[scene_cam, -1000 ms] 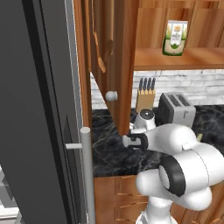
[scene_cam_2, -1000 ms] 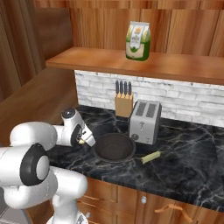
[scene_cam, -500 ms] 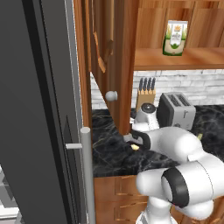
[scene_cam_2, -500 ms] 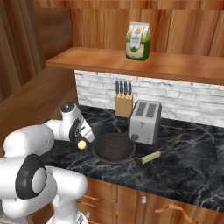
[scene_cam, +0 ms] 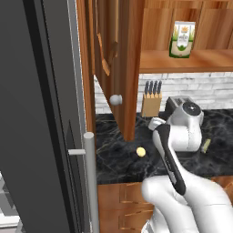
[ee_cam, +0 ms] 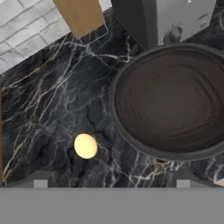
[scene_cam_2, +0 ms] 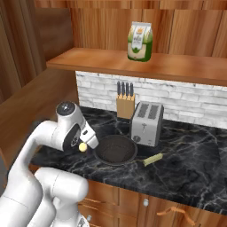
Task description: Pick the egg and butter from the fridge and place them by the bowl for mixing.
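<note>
Egg (ee_cam: 85,145) lies on the dark counter (ee_cam: 52,109) just beside the bowl (ee_cam: 175,100), gripper (ee_cam: 111,181) jaws spread apart and empty; butter already lies by the bowl.

Egg (ee_cam: 85,145) yellow-orange; bowl (ee_cam: 173,98) dark grey-black; counter (ee_cam: 57,100) black marble, pale veins; toaster (scene_cam_2: 147,123) silver.
</note>
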Robot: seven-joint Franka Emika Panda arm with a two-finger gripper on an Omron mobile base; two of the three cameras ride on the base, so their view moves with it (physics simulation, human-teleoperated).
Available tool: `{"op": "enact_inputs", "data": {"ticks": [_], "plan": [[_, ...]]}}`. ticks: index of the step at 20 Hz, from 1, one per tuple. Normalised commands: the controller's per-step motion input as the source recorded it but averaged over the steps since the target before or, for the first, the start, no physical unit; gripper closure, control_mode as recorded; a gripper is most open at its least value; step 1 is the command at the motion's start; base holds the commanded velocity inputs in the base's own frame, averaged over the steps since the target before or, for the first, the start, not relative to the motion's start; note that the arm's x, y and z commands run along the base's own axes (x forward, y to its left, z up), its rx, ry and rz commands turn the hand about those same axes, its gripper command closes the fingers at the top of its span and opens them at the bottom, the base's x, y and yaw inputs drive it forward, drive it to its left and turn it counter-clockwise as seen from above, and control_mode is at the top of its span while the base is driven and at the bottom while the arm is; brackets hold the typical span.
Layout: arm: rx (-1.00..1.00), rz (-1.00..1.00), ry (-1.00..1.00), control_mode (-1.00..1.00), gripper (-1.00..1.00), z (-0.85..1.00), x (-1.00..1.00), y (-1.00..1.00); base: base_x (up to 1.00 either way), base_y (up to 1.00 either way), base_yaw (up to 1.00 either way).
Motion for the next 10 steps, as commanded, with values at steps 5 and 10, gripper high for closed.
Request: {"op": "enact_inputs", "data": {"ticks": [5, 10], "plan": [[-0.01, -0.05, -0.09, -1.00, -1.00, 0.35, -0.78, -0.30, 0.00, 0.00, 0.00], [-0.17, 0.01, -0.33, -1.00, -1.00, 0.01, -0.48, 0.39, 0.00, 0.00, 0.00]]}}
